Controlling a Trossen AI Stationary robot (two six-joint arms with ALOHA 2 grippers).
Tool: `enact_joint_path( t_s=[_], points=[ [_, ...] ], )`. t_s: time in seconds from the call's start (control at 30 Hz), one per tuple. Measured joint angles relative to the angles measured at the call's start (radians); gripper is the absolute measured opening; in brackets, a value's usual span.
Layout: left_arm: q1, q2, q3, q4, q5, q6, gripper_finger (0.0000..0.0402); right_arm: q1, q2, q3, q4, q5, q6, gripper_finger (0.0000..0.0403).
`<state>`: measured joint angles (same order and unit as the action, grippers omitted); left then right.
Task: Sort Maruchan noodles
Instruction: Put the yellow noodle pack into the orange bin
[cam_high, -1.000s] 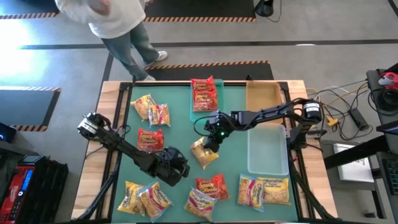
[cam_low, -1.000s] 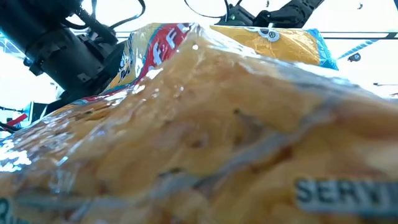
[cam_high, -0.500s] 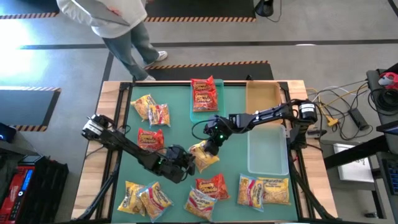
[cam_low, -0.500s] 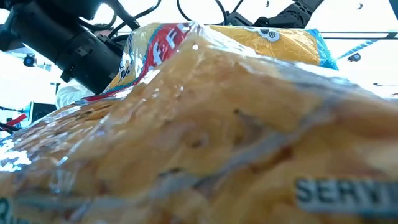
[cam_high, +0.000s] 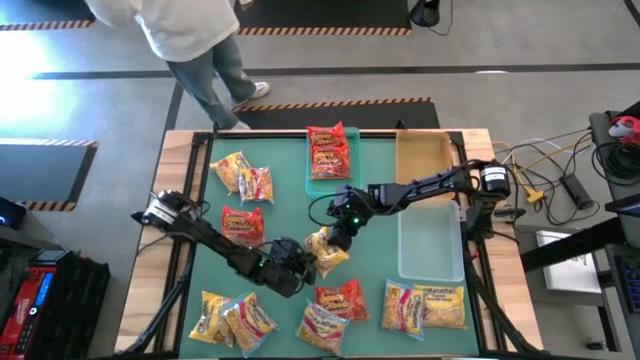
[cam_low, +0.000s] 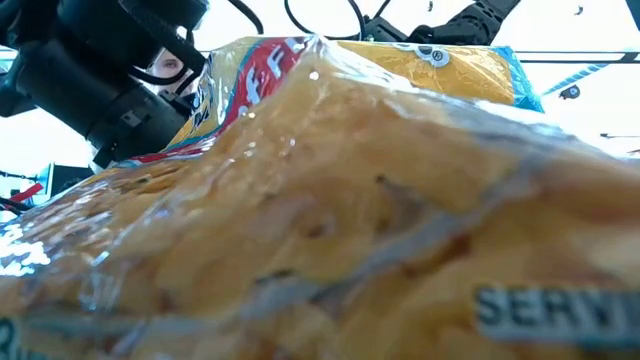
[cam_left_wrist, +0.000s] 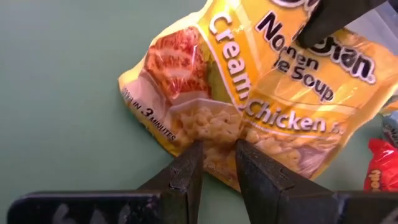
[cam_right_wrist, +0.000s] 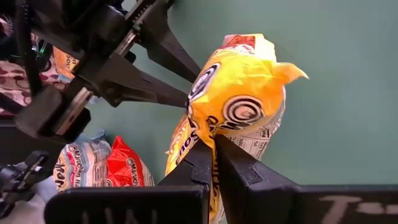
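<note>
A yellow Maruchan noodle packet (cam_high: 326, 250) hangs over the middle of the green mat, with my right gripper (cam_high: 338, 232) shut on it. My left gripper (cam_left_wrist: 217, 155) has come level from the table's left side and is slightly open. Its two fingers stand on either side of the packet's lower edge (cam_left_wrist: 217, 163). Other noodle packets lie flat on the mat: red and yellow ones at the near edge (cam_high: 338, 300) (cam_high: 425, 305) (cam_high: 232, 318) and on the left (cam_high: 245, 177) (cam_high: 241, 224). Red packets lie in the teal tray (cam_high: 312, 175). My right gripper pinches the packet's crumpled upper end (cam_right_wrist: 214, 127) between its two fingers, slanting down from the table's right side. The packet hangs tilted below the fingers. My left gripper has the packet's lower edge between its fingers; whether they touch it I cannot tell.
A tan tray (cam_high: 425, 158) and a clear tray (cam_high: 432, 242) stand at the right. A person (cam_high: 190, 35) stands beyond the far edge. In the low view a noodle packet (cam_low: 350, 220) right at the lens blocks almost everything.
My left gripper has gone down and toward the table's right, up to the hanging yellow packet, and its fingers now straddle the packet's lower edge. The gap between its fingers has stayed the same. The packet has stayed in my right gripper.
</note>
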<state>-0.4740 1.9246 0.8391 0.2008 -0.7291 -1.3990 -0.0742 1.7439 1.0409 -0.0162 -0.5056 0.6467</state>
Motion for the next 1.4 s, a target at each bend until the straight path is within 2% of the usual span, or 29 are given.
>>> enact_joint_path(
  t_s=[0.17,0.43,0.57,0.67,0.77,1.1,1.3,1.4],
  points=[
    [0.003,0.007,0.000,0.000,0.006,0.003,0.0078,-0.002,0.000,0.000,-0.004,-0.045,0.039,0.0028],
    [0.006,0.008,0.001,-0.018,0.009,0.003,0.0078,-0.018,-0.001,0.000,-0.018,-0.076,0.054,0.0119],
    [0.006,0.009,0.001,-0.025,0.009,0.002,0.0078,-0.045,-0.009,0.027,-0.132,-0.170,0.050,0.0164],
    [0.006,0.009,0.001,-0.035,0.009,-0.001,0.0078,-0.057,-0.027,0.040,-0.212,-0.175,0.022,0.0191],
    [0.006,0.009,0.001,-0.040,0.009,-0.002,0.0078,-0.058,-0.041,0.041,-0.212,-0.175,0.026,0.0212],
    [0.007,0.009,0.000,-0.046,0.008,-0.002,0.0078,0.006,-0.027,0.041,-0.153,-0.079,0.061,0.0259],
    [0.010,0.009,-0.001,-0.047,0.008,-0.002,0.0078,0.039,-0.026,0.043,-0.119,0.064,0.068,0.0275],
    [0.010,0.009,-0.001,-0.047,0.008,-0.002,0.0078,0.044,-0.026,0.044,-0.090,0.092,0.084,0.0277]
  ],
)
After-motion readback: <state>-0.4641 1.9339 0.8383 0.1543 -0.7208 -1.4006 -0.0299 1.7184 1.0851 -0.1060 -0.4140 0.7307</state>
